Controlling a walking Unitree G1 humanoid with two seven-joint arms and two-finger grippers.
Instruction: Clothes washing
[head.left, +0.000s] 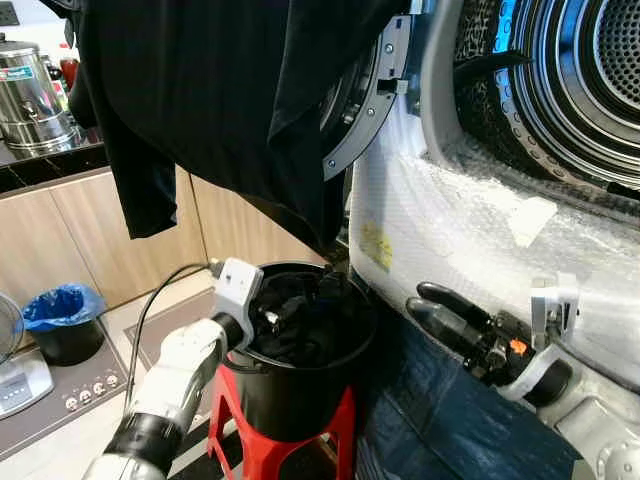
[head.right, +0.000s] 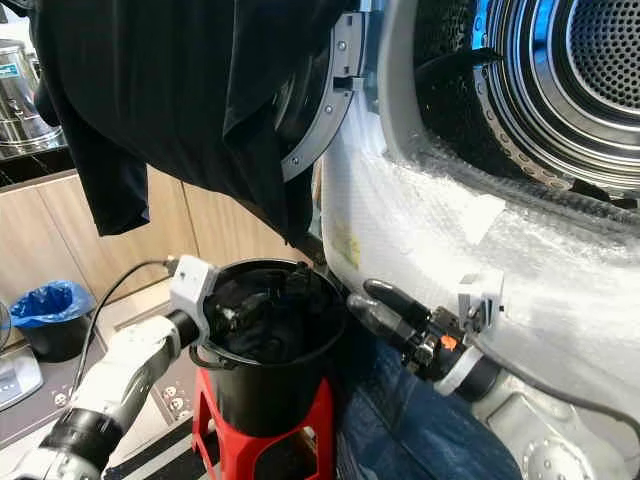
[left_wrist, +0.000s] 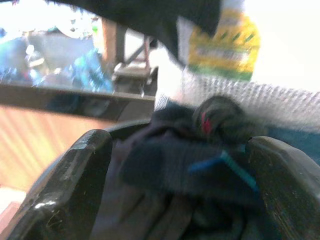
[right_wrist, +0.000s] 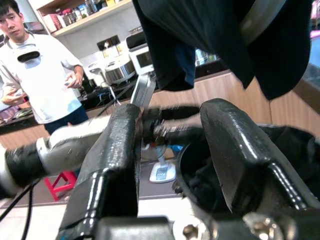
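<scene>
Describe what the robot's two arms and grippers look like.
The left arm is silver with a black band, a black cable and a white camera box at the wrist. The right gripper has two long glossy black fingers, an orange mark and a white bracket behind them.

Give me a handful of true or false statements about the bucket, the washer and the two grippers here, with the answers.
1. The black bucket stands on a red stool. True.
2. The bucket is empty. False: dark clothes fill it.
3. The left gripper reaches into the bucket with its fingers open. True.
4. The right gripper holds a shirt. False: it is open and holds nothing, beside the bucket.
5. A black garment hangs over the open washer door. True.
</scene>
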